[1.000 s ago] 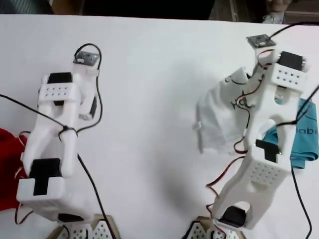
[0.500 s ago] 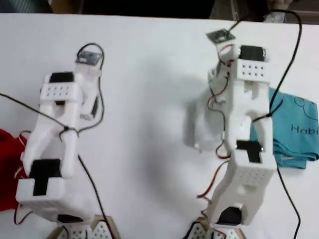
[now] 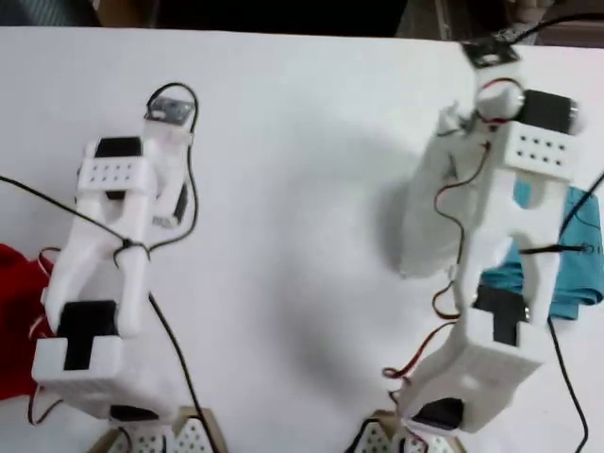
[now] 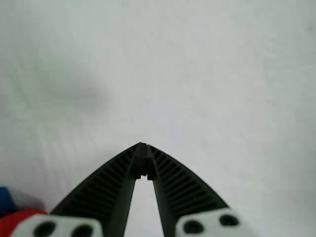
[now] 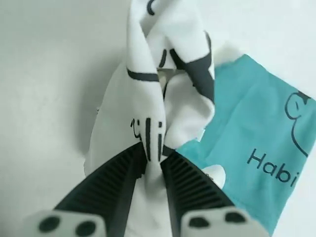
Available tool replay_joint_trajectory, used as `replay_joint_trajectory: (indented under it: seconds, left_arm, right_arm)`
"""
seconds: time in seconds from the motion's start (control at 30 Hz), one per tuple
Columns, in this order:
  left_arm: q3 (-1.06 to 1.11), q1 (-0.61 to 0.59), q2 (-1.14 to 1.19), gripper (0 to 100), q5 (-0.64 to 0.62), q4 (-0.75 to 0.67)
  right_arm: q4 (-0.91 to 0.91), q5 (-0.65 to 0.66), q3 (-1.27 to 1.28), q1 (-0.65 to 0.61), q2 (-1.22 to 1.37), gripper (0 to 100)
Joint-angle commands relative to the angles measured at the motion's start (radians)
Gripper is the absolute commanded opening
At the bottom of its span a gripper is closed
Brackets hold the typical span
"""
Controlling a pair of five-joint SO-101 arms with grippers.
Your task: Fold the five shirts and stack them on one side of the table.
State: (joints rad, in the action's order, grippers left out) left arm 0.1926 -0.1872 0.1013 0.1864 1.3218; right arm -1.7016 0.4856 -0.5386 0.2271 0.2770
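Three shirts are lying on the table (image 3: 283,142), where two arms are standing: one white shirt (image 5: 148,98), one teal shirt (image 5: 256,128) and one red shirt (image 3: 14,321). The right gripper (image 5: 153,157) is pinching a bunched fold of the white shirt, its jaws nearly closed around the cloth, which is hanging crumpled just beside the teal shirt. The red shirt is lying well apart from the teal shirt, at the opposite table edge. The left gripper (image 4: 142,150) is hovering over bare tabletop, far from the teal shirt, jaws pressed together and gripping nothing.
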Motion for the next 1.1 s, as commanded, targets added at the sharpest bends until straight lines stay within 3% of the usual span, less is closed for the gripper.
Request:
replay_joint_trajectory:
  seconds: [0.0, 0.4, 0.63, 1.07]
  left_arm:
    - [-0.013, 0.009, -0.061, 3, -0.008, -0.011]
    - [-0.012, 0.009, -0.061, 3, -0.009, -0.003]
    - [-0.012, 0.009, -0.061, 3, -0.009, -0.003]
    - [-0.004, 0.011, -0.061, 3, -0.009, -0.003]
  right_arm:
    - [0.001, 0.005, -0.008, 0.062, -0.073, 2.1]
    - [0.068, 0.084, -0.005, 0.242, -0.064, 2.1]
    - [0.174, 0.117, -0.005, 0.352, 0.088, 2.1]
    - [0.358, 0.117, -0.006, 0.441, 0.259, 2.1]
